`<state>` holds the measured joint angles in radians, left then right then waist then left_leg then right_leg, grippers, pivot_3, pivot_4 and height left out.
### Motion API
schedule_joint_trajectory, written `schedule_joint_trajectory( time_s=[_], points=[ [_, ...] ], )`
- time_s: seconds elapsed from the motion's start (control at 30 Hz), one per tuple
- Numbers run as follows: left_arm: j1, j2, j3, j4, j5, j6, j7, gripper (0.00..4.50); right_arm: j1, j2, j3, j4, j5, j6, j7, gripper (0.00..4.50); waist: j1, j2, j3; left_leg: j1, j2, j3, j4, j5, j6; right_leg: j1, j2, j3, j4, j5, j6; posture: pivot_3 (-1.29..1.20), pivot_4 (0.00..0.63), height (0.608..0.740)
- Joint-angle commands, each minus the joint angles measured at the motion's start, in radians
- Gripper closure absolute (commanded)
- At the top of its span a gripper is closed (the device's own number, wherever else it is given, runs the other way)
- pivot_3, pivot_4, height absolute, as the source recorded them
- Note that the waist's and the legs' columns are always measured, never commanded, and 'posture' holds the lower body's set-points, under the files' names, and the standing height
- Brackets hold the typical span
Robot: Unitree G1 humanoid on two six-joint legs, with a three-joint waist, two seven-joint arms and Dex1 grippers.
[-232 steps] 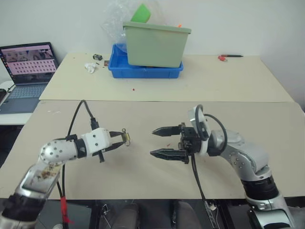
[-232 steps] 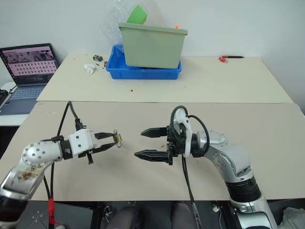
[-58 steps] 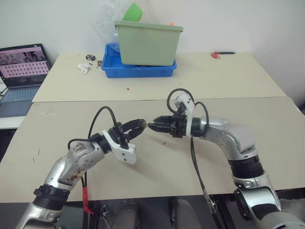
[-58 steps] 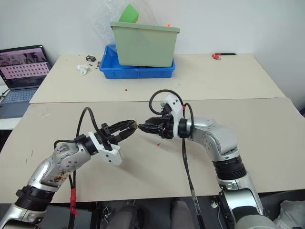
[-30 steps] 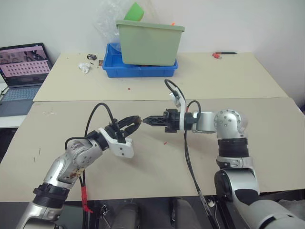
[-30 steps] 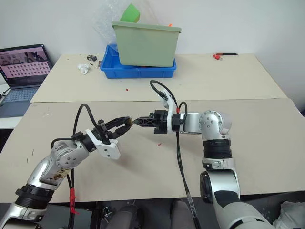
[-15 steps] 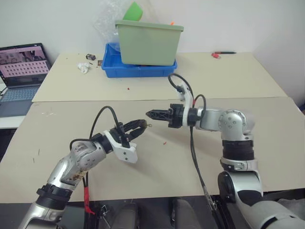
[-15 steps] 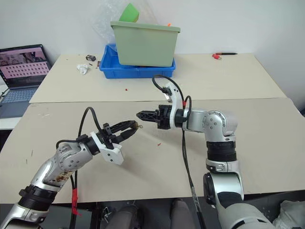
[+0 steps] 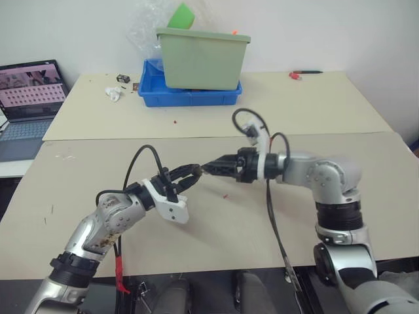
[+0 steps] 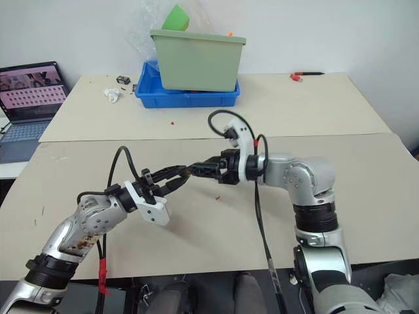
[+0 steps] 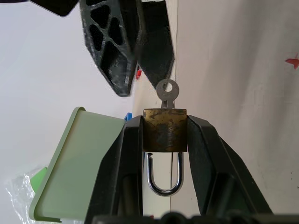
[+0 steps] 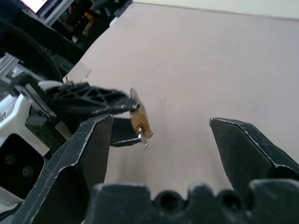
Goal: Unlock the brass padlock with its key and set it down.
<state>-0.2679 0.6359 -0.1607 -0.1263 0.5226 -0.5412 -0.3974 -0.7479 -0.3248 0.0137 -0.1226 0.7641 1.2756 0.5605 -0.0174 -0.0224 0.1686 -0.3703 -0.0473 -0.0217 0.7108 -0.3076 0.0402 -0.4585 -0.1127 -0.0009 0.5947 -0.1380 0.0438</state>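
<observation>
Left gripper [image 11: 164, 140]: pinched the padlock [image 11: 164, 129], key [image 11: 167, 93] pointing outward.
Right gripper [image 12: 161, 140]: spread wide, directly facing key.

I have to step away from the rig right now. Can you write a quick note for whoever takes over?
Left claw: shut on the brass padlock, held above the table with the key in its keyhole.
Right claw: open, empty, fingers spread just short of the key.
Done: padlock picked up, key inserted.
Unclear: in the left wrist view one end of the shackle seems to hang free of the body, so it may already be unlocked. Check first.
Left: if still locked, grip the key with the right claw and turn it; then set the padlock down on the table.
</observation>
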Motion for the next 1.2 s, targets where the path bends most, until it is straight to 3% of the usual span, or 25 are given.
schedule_joint_trajectory(
  time_s=[0.03,0.73,0.83,1.13,1.2],
  points=[
    [-0.006,0.002,0.011,-0.041,-0.016,0.0,0.005,3.67,0.01,0.019,0.016,-0.057,0.0,-0.018,-0.013,0.53,0.001,0.0,0.0,0.0,0.0,0.0,0.0,0.0,0.0,0.0,0.0,0.0,0.0,0.0,0.0,0.0,0.15,0.732],
    [0.002,0.002,0.012,-0.051,-0.02,0.006,-0.002,3.67,-0.026,0.061,0.018,0.002,-0.034,-0.055,-0.018,0.53,0.002,0.0,0.0,0.0,0.0,0.0,0.0,0.0,0.0,0.0,0.0,0.0,0.0,0.0,0.0,0.0,0.15,0.732],
    [0.005,0.003,0.013,-0.053,-0.021,0.009,-0.002,3.67,-0.026,0.06,0.019,0.001,-0.036,-0.059,-0.016,1.27,0.002,0.0,0.0,0.0,0.0,0.0,0.0,0.0,0.0,0.0,0.0,0.0,0.0,0.0,0.0,0.0,0.15,0.732],
    [0.006,0.006,0.015,-0.056,-0.025,0.017,-0.003,3.67,-0.029,0.066,0.016,0.006,-0.039,-0.067,-0.018,4.27,0.001,0.0,0.0,0.0,0.0,0.0,0.0,0.0,0.0,0.0,0.0,0.0,0.0,0.0,0.0,0.0,0.15,0.732],
    [0.006,0.006,0.016,-0.056,-0.026,0.018,-0.004,3.67,-0.031,0.069,0.014,0.003,-0.036,-0.066,-0.019,4.34,0.002,0.0,0.0,0.0,0.0,0.0,0.0,0.0,0.0,0.0,0.0,0.0,0.0,0.0,0.0,0.0,0.15,0.732]
  ],
)
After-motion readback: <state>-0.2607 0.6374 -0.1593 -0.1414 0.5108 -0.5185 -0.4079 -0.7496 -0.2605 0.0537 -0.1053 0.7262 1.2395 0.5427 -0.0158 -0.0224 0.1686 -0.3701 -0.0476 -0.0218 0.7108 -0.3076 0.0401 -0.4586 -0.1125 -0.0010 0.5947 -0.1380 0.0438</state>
